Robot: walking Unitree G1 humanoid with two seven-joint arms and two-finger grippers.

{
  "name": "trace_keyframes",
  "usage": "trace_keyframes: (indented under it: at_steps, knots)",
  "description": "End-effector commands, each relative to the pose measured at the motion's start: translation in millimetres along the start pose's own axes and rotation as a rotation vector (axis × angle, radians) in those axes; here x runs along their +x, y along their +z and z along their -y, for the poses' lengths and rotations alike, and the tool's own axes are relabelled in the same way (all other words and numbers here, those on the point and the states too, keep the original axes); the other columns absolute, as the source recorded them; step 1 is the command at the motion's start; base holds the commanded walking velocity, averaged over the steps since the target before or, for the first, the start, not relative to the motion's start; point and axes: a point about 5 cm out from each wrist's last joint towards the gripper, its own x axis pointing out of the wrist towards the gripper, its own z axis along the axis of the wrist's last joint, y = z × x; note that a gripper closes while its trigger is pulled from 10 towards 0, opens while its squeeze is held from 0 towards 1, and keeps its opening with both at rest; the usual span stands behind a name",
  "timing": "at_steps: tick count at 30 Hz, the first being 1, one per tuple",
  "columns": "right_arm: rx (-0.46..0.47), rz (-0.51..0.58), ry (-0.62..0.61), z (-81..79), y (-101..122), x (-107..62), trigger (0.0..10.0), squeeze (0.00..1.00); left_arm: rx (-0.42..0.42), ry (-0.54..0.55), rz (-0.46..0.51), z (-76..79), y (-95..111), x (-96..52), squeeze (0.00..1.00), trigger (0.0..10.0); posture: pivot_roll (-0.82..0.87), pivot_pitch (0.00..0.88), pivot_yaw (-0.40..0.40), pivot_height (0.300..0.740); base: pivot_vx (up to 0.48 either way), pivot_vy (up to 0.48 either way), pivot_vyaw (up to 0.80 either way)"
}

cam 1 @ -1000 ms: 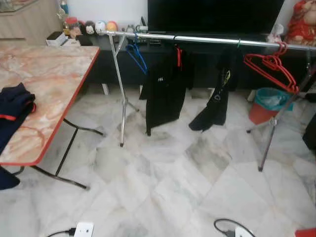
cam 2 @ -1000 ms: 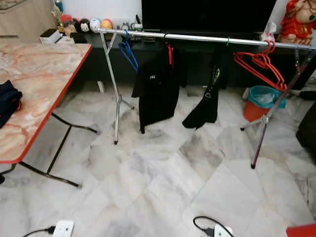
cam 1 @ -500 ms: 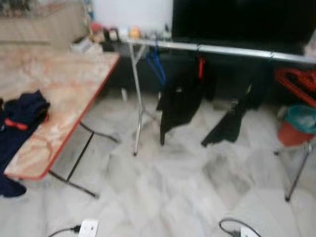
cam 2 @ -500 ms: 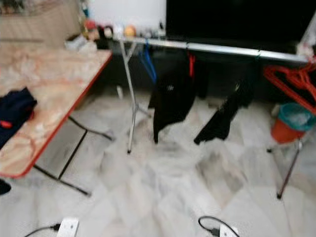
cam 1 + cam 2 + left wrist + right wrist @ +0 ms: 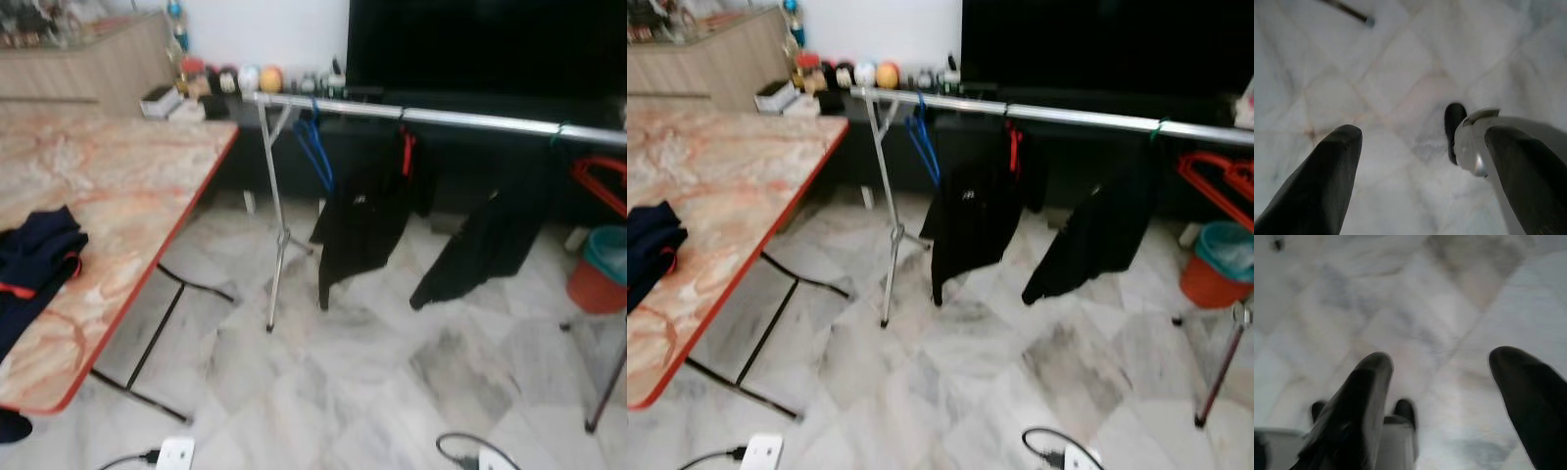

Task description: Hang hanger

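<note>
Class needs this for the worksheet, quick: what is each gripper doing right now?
Left gripper: open, holding nothing, hanging above the floor.
Right gripper: open, holding nothing, also above the floor.

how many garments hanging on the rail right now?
2. One black garment hangs on a dark hanger near the rail's left end; a second black garment hangs further right. More may lie beyond the frame's right edge.

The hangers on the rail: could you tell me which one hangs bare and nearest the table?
The blue hanger, at the rail's left end beside the table. The dark hanger next along carries a black garment.
</note>
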Motion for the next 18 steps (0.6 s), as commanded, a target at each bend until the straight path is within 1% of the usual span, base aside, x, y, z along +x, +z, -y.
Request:
trace_keyframes:
  at_steps: [1, 18]
  knots:
    - [-0.004, -0.016, -0.003, 2.4, -3.5, -1.1, 10.0, 0.0, -0.006, 0.003, -0.014, -0.3, -4.2, -0.6, 0.0, 10.0, 0.01, 0.0, 0.006, 0.74, 0.304, 0.0, 0.0]
    - [-0.01, -0.018, -0.005, 2.5, -4.4, -1.4, 10.0, 0.0, 0.0, 0.0, -0.016, -0.4, -5.1, -0.8, 0.0, 10.0, 0.01, 0.0, 0.009, 0.74, 0.303, 0.0, 0.0]
